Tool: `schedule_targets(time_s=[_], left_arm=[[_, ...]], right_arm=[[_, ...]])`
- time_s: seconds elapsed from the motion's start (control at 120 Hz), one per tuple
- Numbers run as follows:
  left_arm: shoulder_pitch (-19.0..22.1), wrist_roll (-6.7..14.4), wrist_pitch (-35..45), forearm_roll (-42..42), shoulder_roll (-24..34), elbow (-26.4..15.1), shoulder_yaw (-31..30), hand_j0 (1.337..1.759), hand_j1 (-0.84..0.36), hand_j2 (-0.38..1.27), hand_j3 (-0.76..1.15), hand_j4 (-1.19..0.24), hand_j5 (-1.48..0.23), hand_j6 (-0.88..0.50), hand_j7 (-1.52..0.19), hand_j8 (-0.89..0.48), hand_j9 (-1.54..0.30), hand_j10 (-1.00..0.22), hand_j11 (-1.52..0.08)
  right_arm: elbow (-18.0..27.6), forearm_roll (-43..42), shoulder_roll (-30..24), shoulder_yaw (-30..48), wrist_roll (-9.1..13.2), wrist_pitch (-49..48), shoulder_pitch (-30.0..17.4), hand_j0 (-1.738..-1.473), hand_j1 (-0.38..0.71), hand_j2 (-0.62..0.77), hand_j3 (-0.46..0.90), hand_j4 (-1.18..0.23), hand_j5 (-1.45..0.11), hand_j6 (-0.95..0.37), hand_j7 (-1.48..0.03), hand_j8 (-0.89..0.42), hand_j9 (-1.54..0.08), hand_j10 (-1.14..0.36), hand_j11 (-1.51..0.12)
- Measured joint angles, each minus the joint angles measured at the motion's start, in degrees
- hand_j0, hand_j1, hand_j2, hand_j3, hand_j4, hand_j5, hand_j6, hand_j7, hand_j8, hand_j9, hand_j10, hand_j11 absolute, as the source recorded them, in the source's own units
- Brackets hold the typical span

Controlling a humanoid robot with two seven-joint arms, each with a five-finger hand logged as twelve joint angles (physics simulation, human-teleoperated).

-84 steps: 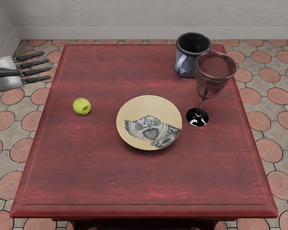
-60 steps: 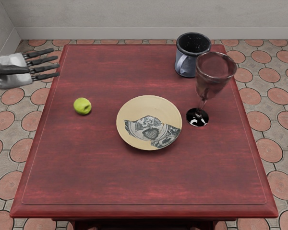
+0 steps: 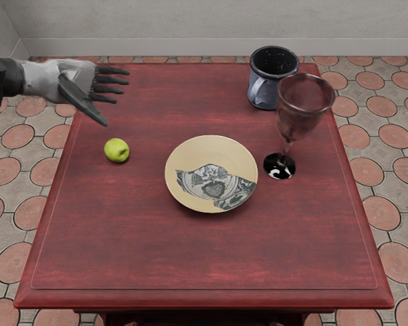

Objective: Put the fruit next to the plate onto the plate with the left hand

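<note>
Red-stained wooden tabletop (image 3: 190, 258), seen from above at a slant, standing on a floor of rounded terracotta tiles (image 3: 13, 176) before a pale wall (image 3: 190, 17). On the left half of the tabletop lies the green apple (image 3: 116, 150), resting directly on the wood, a shallow dimple turned toward the right. It sits to the left of the plate (image 3: 211, 146), near it but clearly apart, with a strip of bare wood between the two. The plate is round and cream-coloured, placed about the middle of the tabletop, and carries a dark grey-blue ornament across its near half; nothing lies on it. Above the far-left corner of the tabletop hangs the left hand (image 3: 78, 81), its grey-sleeved arm entering from the left edge of the view. The hand is open and holds nothing: its dark fingers (image 3: 109, 79) extend straight toward the right, slightly spread, and the thumb (image 3: 88, 109) points down and right toward the apple without reaching it. To the right of the plate an upright, dark-tinted wine glass (image 3: 300, 109) stands with its black foot just beside the plate's rim. Behind the glass, at the far right, stands a dark blue-grey mug (image 3: 270, 76), upright, its handle toward the left; the glass bowl overlaps it in this view.
</note>
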State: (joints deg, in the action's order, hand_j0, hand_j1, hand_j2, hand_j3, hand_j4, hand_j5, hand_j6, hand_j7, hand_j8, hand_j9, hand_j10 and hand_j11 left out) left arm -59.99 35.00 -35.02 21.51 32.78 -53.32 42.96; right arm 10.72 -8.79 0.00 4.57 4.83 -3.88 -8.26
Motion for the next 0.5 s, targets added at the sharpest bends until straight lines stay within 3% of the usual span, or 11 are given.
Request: schedule_targets(time_s=[0.067, 0.133, 0.283, 0.5], left_arm=[[0.5, 0.0, 0.0, 9.7, -1.6, -2.2, 0.0, 1.658, 0.3, 0.01, 0.0, -0.04, -0.05, -0.04, -0.05, -0.04, -0.05, -0.04, -0.05], [1.0, 0.0, 0.0, 17.2, -0.1, -6.9, -1.0, 1.658, 0.29, 0.01, 0.0, -0.05, -0.06, -0.05, -0.06, -0.05, -0.06, -0.05, -0.06], [0.5, 0.0, 3.3, 27.1, 1.1, -16.7, -6.5, 1.658, 0.28, 0.01, 0.0, -0.06, -0.08, -0.06, -0.08, -0.06, -0.08, -0.06, -0.08], [-1.5, 0.0, 17.6, 40.3, -3.3, -21.2, -15.4, 1.658, 0.27, 0.01, 0.0, -0.07, -0.09, -0.07, -0.09, -0.07, -0.09, -0.07, -0.09]], right_arm=[[0.0, 0.0, 0.0, 0.0, 0.0, 0.0, 0.0, -1.658, -0.32, 0.0, 0.0, -0.02, -0.03, -0.02, -0.03, -0.02, -0.03, -0.02, -0.03], [0.0, 0.0, 0.0, 0.0, 0.0, 0.0, 0.0, -1.658, -0.32, 0.0, 0.0, -0.02, -0.03, -0.02, -0.03, -0.02, -0.03, -0.02, -0.03], [0.0, 0.0, 0.0, 0.0, 0.0, 0.0, 0.0, -1.658, -0.32, 0.0, 0.0, -0.02, -0.03, -0.02, -0.03, -0.02, -0.03, -0.02, -0.03], [0.0, 0.0, 0.0, 0.0, 0.0, 0.0, 0.0, -1.658, -0.32, 0.0, 0.0, -0.02, -0.03, -0.02, -0.03, -0.02, -0.03, -0.02, -0.03]])
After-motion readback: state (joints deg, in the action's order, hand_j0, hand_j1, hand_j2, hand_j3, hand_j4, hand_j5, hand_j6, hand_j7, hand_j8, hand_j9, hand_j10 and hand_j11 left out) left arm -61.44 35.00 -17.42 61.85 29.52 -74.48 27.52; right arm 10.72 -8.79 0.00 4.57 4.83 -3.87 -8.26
